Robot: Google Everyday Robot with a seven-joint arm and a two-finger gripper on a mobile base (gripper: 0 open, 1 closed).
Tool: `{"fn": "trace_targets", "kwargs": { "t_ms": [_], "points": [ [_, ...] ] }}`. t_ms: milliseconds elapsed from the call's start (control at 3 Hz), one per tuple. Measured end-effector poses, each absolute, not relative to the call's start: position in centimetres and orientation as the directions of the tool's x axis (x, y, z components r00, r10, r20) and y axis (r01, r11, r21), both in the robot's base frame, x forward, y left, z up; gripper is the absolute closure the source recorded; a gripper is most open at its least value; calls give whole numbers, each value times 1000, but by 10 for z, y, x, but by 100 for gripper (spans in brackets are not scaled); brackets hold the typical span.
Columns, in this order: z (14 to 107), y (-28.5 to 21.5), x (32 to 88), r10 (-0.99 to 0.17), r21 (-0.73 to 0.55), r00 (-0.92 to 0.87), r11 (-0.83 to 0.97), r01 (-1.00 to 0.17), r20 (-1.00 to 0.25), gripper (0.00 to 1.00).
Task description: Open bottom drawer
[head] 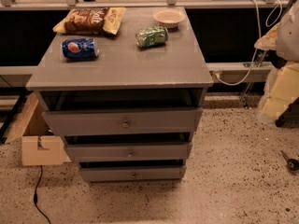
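The grey cabinet (121, 71) has three drawer fronts stacked one above the other. The bottom drawer (107, 174) is the narrowest and lowest, just above the floor, with a small round metal knob (134, 175) at its centre and a dark gap above it. My arm is at the right edge of the view. Its pale gripper end (275, 104) hangs well to the right of the cabinet, above the floor and apart from every drawer.
On the cabinet top lie a blue soda can (80, 48), a green can (152, 36), a chip bag (91, 20) and a small bowl (169, 17). A cardboard box (39, 148) and a black cable (37, 195) are on the floor at left. White cables (252, 64) hang at right.
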State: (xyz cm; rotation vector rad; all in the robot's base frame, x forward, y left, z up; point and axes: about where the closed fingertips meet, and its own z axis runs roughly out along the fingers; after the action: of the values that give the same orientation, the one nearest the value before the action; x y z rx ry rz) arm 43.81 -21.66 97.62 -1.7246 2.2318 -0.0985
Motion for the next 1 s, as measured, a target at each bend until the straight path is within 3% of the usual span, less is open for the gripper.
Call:
{"fn": "trace_targets", "kwargs": {
  "t_ms": [333, 1000],
  "points": [
    [976, -217, 438, -953, -246, -221, 270, -931, -207, 0],
    [878, -200, 432, -898, -139, -219, 290, -947, -382, 0]
  ]
}}
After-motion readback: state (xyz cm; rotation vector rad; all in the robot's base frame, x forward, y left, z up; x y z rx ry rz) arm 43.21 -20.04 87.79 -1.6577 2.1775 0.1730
